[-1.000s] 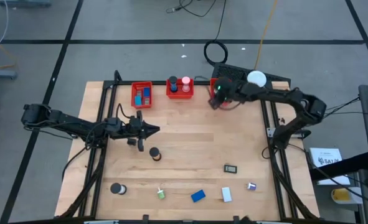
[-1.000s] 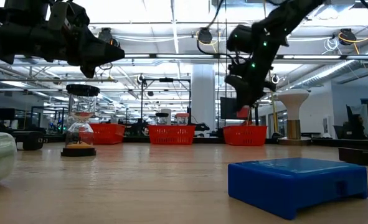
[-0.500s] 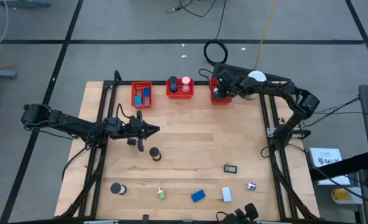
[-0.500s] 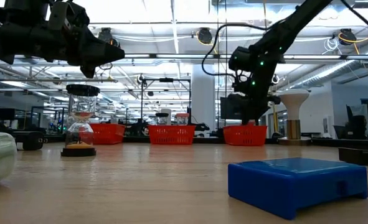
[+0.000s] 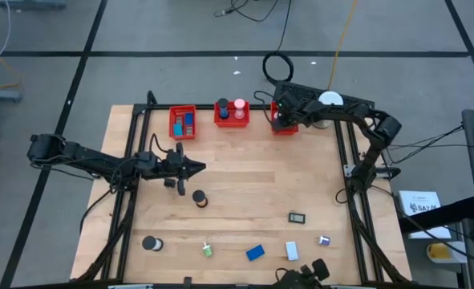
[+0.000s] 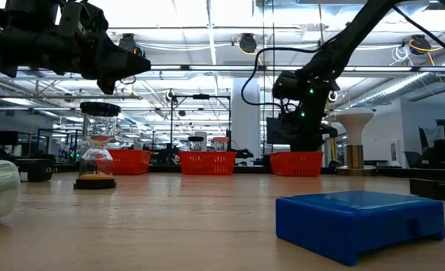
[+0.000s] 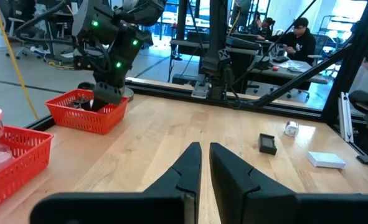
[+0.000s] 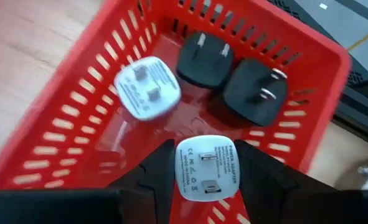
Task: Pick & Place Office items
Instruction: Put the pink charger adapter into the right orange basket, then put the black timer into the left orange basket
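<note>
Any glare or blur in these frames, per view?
Low view: bright ceiling lights glare behind the arms; the blue block up close looks soft. Right wrist view: the red bin is motion-blurred at its left wall, the white plug between the fingers is sharp. Left wrist view: its own fingers are soft.

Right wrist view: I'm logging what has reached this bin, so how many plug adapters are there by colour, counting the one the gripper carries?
White adapters: 2, the loose white adapter lying in the red bin and the held white adapter between the fingers of the right gripper, above the bin.
Black adapters: 2, the first black adapter and the second black adapter, side by side in the bin.
Total: 4
</note>
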Robot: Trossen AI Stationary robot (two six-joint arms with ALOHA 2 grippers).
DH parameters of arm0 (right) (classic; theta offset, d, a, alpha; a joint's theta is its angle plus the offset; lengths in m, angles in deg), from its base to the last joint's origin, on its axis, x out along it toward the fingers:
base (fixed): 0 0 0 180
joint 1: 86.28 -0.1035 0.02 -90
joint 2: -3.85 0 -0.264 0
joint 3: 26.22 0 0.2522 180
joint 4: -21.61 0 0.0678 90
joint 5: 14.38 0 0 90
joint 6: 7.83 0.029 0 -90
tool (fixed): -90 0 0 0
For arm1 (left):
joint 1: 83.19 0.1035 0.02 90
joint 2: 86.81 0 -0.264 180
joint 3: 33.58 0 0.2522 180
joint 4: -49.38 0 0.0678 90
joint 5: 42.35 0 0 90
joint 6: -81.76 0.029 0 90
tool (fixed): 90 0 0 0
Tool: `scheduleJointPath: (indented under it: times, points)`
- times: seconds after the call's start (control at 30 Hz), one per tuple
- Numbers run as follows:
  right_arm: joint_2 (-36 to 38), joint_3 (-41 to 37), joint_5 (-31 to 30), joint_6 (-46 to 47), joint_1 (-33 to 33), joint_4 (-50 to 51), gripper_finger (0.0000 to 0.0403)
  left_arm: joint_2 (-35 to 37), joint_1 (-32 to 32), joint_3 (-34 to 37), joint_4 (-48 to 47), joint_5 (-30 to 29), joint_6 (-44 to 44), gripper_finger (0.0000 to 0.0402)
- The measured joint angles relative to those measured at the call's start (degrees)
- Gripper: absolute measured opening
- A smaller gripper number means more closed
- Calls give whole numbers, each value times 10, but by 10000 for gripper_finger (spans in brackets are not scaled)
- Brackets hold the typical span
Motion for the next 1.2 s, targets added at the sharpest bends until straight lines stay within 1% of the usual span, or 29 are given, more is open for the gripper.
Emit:
scheduleJointPath:
  times: [0.1,0.3,0.4,0.57,0.7,0.77,0.87,0.97,1.07,1.2]
  points:
    - [-4,0,0,-1,0,-7,140,0,0,0,0,0,0,37]
    - [-4,0,-1,-13,0,-25,180,0,0,0,0,0,0,37]
    - [-4,0,-1,-26,0,-25,194,0,0,0,0,0,0,37]
    - [9,0,-1,-43,3,-25,206,0,0,0,0,0,0,37]
    - [40,0,0,-59,3,-20,202,0,0,0,0,0,0,37]
    - [64,0,2,-76,-1,-14,194,0,0,0,0,0,0,37]
    - [95,0,5,-101,-15,6,170,0,0,0,1,0,0,37]
    - [127,-15,41,-126,-38,6,136,0,1,0,6,0,0,37]
    - [160,-61,75,-138,-67,-30,95,0,0,0,5,0,-2,37]
    - [205,-140,99,-139,-110,-96,41,0,0,0,5,4,-24,37]
